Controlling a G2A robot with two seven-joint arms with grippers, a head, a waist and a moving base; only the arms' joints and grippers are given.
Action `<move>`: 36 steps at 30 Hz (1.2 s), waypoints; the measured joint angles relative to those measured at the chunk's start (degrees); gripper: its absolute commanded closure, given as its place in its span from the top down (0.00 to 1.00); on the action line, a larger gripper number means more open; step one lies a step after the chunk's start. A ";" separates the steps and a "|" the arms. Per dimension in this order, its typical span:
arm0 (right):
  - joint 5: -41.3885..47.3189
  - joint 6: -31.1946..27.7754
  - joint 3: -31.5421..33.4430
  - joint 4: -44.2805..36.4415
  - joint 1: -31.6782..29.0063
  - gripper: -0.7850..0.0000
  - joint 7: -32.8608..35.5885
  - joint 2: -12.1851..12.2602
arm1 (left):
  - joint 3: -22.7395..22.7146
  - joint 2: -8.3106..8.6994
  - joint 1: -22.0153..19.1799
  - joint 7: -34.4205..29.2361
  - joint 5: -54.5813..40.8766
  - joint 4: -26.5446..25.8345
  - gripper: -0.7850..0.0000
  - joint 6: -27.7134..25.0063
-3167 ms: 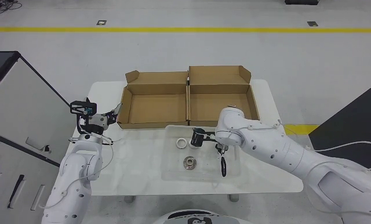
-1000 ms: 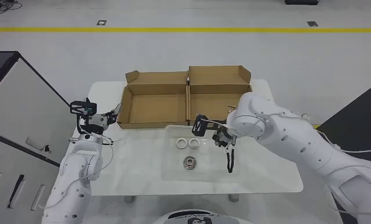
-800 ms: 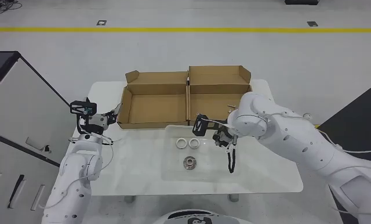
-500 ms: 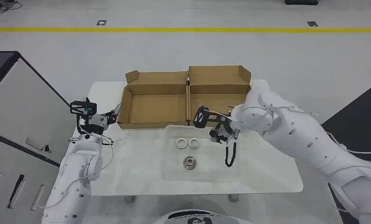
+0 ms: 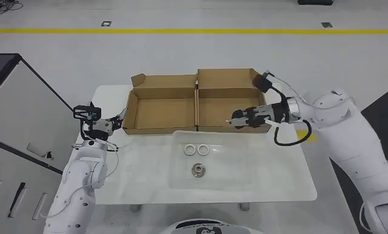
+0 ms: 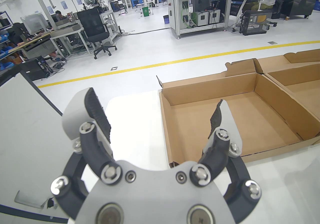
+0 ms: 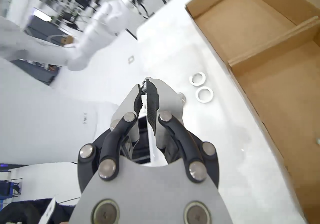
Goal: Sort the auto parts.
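My right gripper hangs over the front edge of the right cardboard box, shut on a small threaded metal part at its fingertips. On the clear tray lie two white rings side by side, with a round metal part in front of them. The rings also show in the right wrist view. My left gripper stands open and holds nothing, just outside the left wall of the left cardboard box.
The two open boxes stand side by side at the back of the white table. A small metal piece lies on the right box's floor. A grey panel stands left of the table.
My right gripper has swung up and away from the tray to the front of the right box, carrying the small part. The left arm has not moved.
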 measured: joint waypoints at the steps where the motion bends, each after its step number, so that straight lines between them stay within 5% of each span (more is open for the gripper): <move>1: 2.83 -0.22 0.02 -0.16 -0.01 0.00 -0.27 -0.04 | 0.00 0.00 0.00 0.00 0.00 0.00 1.00 0.00; 12: 30.18 0.77 2.89 -6.86 0.72 0.00 0.60 -0.70 | 0.00 0.00 0.00 0.00 0.00 0.00 1.00 0.00; 19: 45.14 7.62 9.48 -10.75 -1.09 0.00 7.46 -3.62 | 0.00 0.00 0.00 0.00 0.00 0.00 1.00 0.00; 36: 48.72 9.54 9.59 -13.68 -1.84 0.00 5.74 -4.74 | 0.00 0.00 0.00 0.00 0.00 0.00 1.00 0.00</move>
